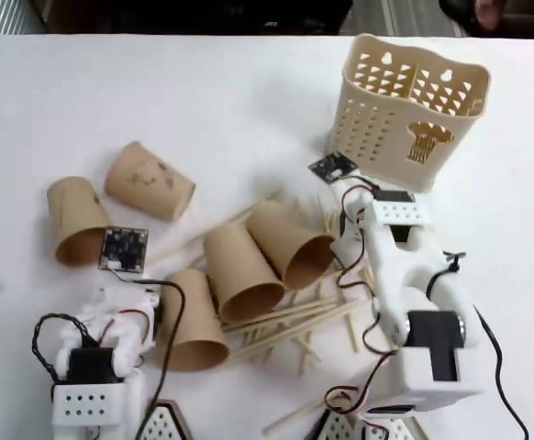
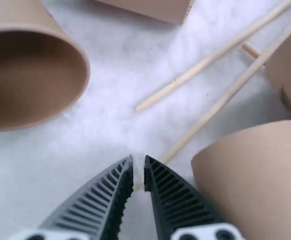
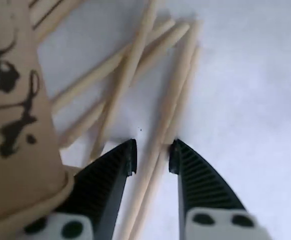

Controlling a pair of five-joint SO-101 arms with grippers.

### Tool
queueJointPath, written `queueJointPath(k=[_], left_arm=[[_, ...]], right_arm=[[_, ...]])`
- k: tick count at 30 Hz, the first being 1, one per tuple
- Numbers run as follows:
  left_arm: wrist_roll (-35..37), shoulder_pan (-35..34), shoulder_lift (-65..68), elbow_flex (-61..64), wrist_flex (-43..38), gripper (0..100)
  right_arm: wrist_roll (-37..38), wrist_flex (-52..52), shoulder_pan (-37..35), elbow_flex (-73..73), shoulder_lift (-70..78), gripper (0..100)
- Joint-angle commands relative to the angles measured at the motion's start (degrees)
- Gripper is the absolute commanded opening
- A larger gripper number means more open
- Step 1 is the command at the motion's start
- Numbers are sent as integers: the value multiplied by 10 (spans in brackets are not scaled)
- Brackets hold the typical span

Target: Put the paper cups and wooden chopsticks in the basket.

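Several brown paper cups lie on their sides on the white table: two at the left (image 1: pixel 74 220) (image 1: pixel 150 181) and three in the middle (image 1: pixel 241 272) (image 1: pixel 290 243) (image 1: pixel 192 321). Wooden chopsticks (image 1: pixel 294 321) are scattered among and under the middle cups. The cream basket (image 1: pixel 405 115) stands upright at the back right. My left gripper (image 2: pixel 138 167) is shut with nothing in it, low over the table between a cup's mouth (image 2: pixel 30 75) and another cup (image 2: pixel 255 185). My right gripper (image 3: pixel 152 151) is open and straddles a pair of chopsticks (image 3: pixel 173 100) beside a printed cup (image 3: pixel 15 110).
The left arm (image 1: pixel 97 357) sits at the front left, the right arm (image 1: pixel 414 302) at the front right, just in front of the basket. Bare table lies at the far left and along the back. More chopsticks (image 2: pixel 215 55) cross ahead of the left gripper.
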Motion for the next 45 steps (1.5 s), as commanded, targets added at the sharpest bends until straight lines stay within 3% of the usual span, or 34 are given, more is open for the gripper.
queueJointPath(k=[1,6,9,19,25,31,35,42,45], left_arm=[[1,3,-3,-4,-1,61],[1,3,-3,-4,-1,61],[1,3,-3,-4,-1,61],[1,3,-3,-4,-1,61],[1,3,-3,-4,-1,61],[1,3,-3,-4,-1,61],[1,3,-3,-4,-1,61],[1,3,-3,-4,-1,61],[1,3,-3,-4,-1,61]], right_arm=[[1,-35,2,-4,18,116],[4,-33,1,-20,36,108],[4,-33,1,-22,40,12],[1,71,2,-34,-65,22],[0,125,1,-33,-216,176],[0,155,-34,-18,-296,191],[-6,138,-91,17,-304,191],[-52,9,-129,76,-304,190],[-50,-20,-131,89,-304,125]])
